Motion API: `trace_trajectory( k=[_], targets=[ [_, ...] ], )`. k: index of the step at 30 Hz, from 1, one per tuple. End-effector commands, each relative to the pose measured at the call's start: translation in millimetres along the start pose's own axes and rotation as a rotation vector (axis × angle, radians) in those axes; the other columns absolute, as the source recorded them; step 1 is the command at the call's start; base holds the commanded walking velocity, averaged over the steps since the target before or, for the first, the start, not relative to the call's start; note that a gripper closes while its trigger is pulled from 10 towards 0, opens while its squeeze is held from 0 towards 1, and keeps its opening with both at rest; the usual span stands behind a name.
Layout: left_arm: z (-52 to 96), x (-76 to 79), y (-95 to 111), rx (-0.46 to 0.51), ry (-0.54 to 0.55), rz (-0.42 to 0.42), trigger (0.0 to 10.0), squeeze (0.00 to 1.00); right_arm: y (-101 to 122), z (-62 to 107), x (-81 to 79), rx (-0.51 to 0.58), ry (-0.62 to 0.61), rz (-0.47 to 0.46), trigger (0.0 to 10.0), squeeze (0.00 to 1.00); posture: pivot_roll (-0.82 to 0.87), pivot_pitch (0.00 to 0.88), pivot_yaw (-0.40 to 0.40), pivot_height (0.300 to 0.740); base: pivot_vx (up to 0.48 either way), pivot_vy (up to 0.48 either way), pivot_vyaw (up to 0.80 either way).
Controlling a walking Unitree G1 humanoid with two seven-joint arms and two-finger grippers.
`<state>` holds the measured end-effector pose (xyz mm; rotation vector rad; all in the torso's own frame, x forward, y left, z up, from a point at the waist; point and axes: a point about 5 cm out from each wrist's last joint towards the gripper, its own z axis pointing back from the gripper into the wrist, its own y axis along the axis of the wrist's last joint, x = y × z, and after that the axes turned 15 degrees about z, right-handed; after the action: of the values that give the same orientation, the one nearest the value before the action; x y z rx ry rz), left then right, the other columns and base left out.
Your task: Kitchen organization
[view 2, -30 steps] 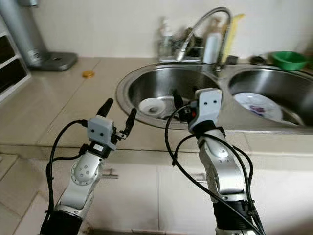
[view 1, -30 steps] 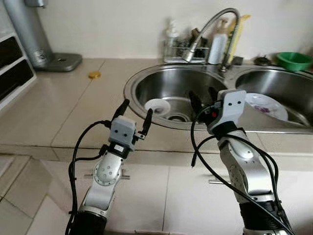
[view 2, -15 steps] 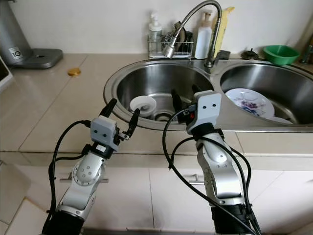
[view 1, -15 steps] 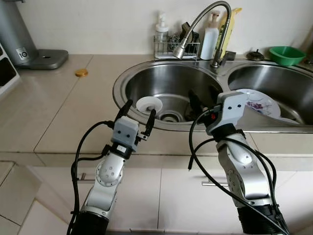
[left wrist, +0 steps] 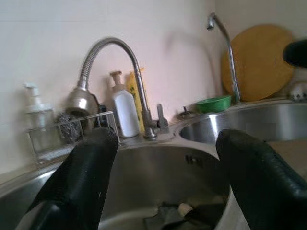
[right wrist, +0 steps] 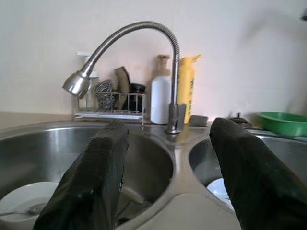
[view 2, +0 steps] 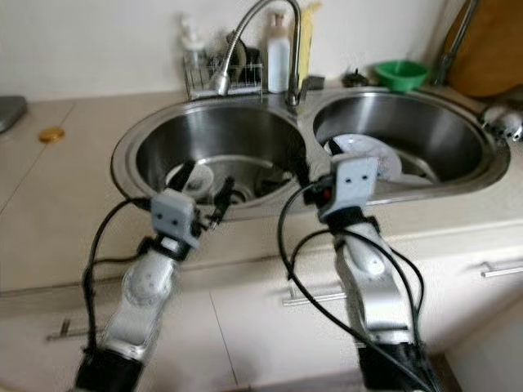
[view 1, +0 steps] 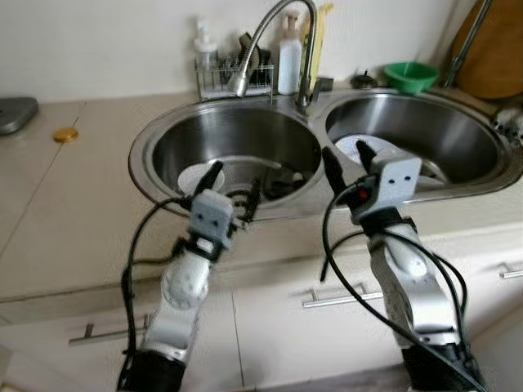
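Where the near edge of the beige counter (view 1: pixel 73 212) meets the cabinet fronts, two silver arms reaching up and forward. Left gripper (view 1: pixel 233 186) poised over the near rim of the left basin (view 1: pixel 237 139), fingers (left wrist: pixel 79 177) spread apart, holding nothing. Right gripper (view 1: pixel 343 159) raised at the near rim between the two basins, fingers (right wrist: pixel 98 167) likewise parted and empty. Just beyond the left gripper, inside the left basin, a small white bowl (view 1: pixel 196 175) on the bottom, with dark items near the drain to its right, too blurred to tell. In the right basin (view 1: pixel 425 135), behind the right gripper, a white flowered plate (view 1: pixel 351 149) lying on the floor of the sink. Farther back, a curved gooseneck tap (view 1: pixel 261 41) rising between the basins, its head hanging over the left one. Left of it a wire rack (view 1: pixel 221 77) with scrubbers and a pump bottle; beside the tap a white bottle (view 1: pixel 288 57) and a yellow one. Far right, a green bowl (view 1: pixel 411 76) on the ledge and a round wooden board (view 1: pixel 494 49) leaning on the wall. Far left on the counter, a small gold lid (view 1: pixel 65 134).
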<state>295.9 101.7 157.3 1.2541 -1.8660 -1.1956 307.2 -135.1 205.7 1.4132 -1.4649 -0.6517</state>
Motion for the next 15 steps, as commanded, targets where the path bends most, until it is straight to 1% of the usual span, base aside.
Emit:
trace_trajectory(
  k=[1, 3, 6, 10, 15],
  targets=[
    [0.0, 0.6, 1.1, 0.007, -0.009, -0.007, 10.0, 0.00, 4.1, -0.4, -0.7, 0.028, 0.012, 0.005, 10.0, 0.00, 0.03, 0.000, 0.022, 0.740, 0.000, -0.480, -0.80],
    [-0.2, 0.7, 2.0, 0.013, -0.012, -0.011, 10.0, 0.00, 3.7, 0.1, -0.6, 0.029, 0.012, 0.005, 10.0, 0.00, 0.03, 0.000, 0.022, 0.740, 0.000, -0.480, -0.80],
    [0.1, 0.3, 5.0, 0.037, -0.011, -0.007, 10.0, 0.00, 3.6, 0.8, -0.9, 0.034, 0.012, 0.006, 10.0, 0.00, 0.03, 0.000, 0.022, 0.740, 0.000, 0.000, -0.80],
    [-0.2, 0.7, 7.1, 0.050, -0.018, -0.029, 10.0, 0.00, 3.8, 1.9, -0.9, 0.053, 0.012, 0.003, 10.0, 0.00, 0.03, 0.000, 0.022, 0.740, 0.000, 0.000, -0.80],
    [-0.6, 1.0, 6.3, 0.044, -0.020, -0.025, 10.0, 0.00, 2.0, 3.0, -0.6, 0.051, 0.009, 0.004, 10.0, 0.00, 0.03, 0.000, 0.023, 0.740, 0.000, 0.000, -0.80]
  ],
)
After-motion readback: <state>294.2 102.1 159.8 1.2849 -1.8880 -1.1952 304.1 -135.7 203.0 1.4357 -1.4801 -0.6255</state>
